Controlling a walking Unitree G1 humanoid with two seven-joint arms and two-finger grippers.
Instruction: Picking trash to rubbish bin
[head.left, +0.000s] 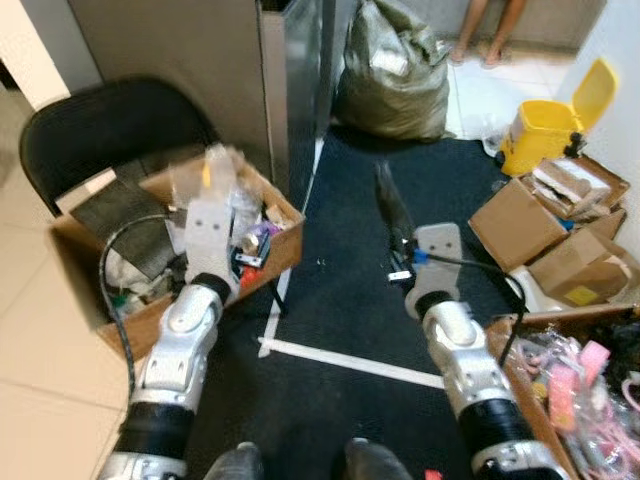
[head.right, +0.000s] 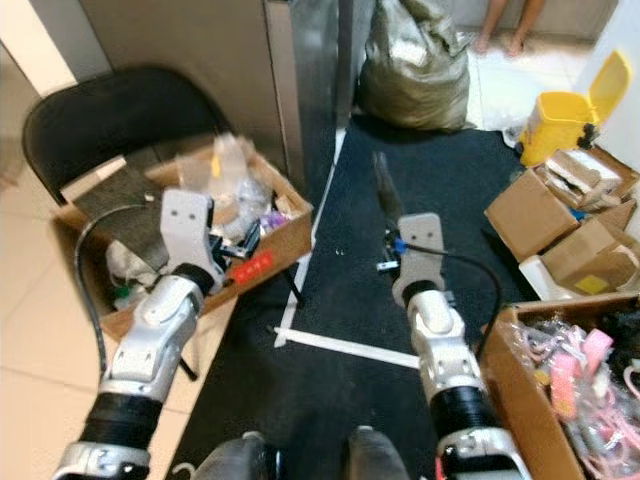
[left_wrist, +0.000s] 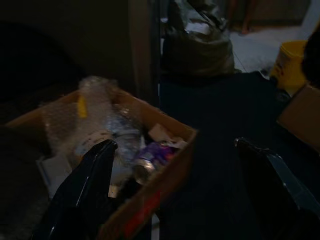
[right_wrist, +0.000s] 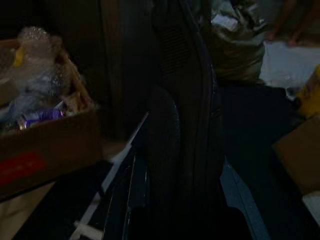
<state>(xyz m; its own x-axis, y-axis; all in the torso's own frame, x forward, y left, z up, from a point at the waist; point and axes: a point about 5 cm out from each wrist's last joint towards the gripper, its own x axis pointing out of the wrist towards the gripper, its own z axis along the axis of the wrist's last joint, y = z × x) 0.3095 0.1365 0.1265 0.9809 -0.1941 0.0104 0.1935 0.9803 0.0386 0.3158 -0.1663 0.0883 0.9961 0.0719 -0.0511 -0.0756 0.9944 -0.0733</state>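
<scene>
An open cardboard box (head.left: 286, 246) full of trash rests on a black folding chair (head.left: 100, 125). In it lie bubble wrap (head.left: 205, 175), clear plastic and a purple can (left_wrist: 152, 152). My left gripper (left_wrist: 175, 145) is open and straddles the box's near corner, one finger (left_wrist: 90, 185) over the trash and the other over the dark mat, with nothing held. My right gripper (head.left: 381, 172) is closed on a long black object and points forward above the black mat (head.left: 430, 190). A yellow bin (head.left: 545, 130) with its lid raised stands at the far right.
A big grey trash bag (head.left: 395, 70) sits against the back wall beside a metal cabinet (head.left: 200, 70). Cardboard boxes (head.left: 520, 225) crowd the right side, one holding pink items (head.left: 580, 370). White tape (head.left: 350, 362) crosses the mat. A person's feet (head.left: 485, 50) stand at the back.
</scene>
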